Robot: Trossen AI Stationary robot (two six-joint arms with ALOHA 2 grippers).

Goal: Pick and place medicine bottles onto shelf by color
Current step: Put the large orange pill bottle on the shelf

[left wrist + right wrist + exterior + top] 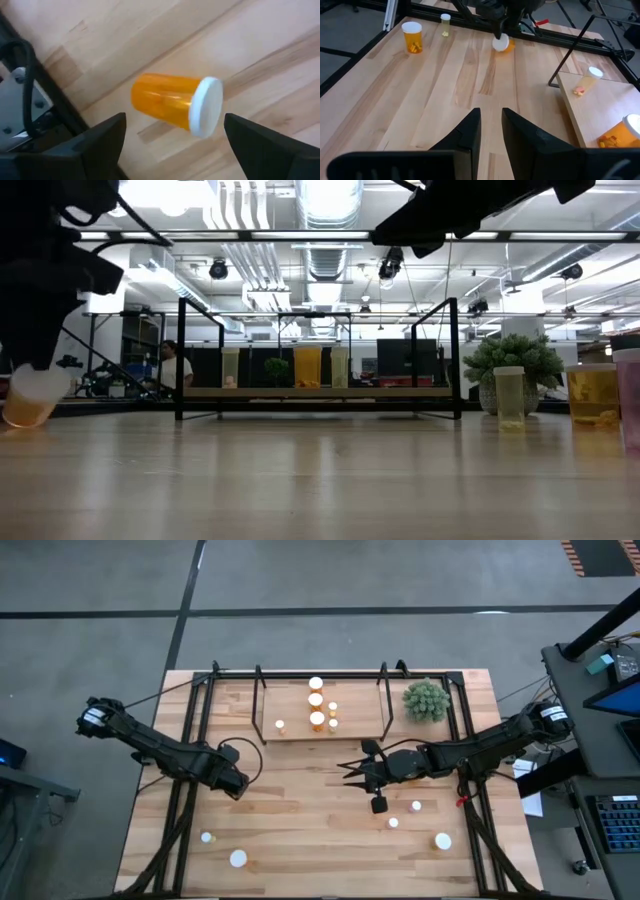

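Note:
My left gripper [237, 784] is open at the table's left middle. Its fingers [107, 132] stand wide on either side of an orange medicine bottle [167, 100] with a white cap [206, 106]. The bottle lies on its side and is apart from both fingers. It also shows in the right wrist view [502, 44] and the low view [30, 395]. My right gripper [347, 772] is empty near the table's middle, in front of the shelf [300, 732], with a narrow gap between its fingers [470, 130]. Several orange bottles [316, 700] stand on the shelf.
Two bottles [207, 837] [238, 858] stand near the front left and three [416, 805] [393, 823] [443, 840] near the front right. A green spiky plant [427, 700] stands right of the shelf. Black frame rails [190, 740] run along both table sides.

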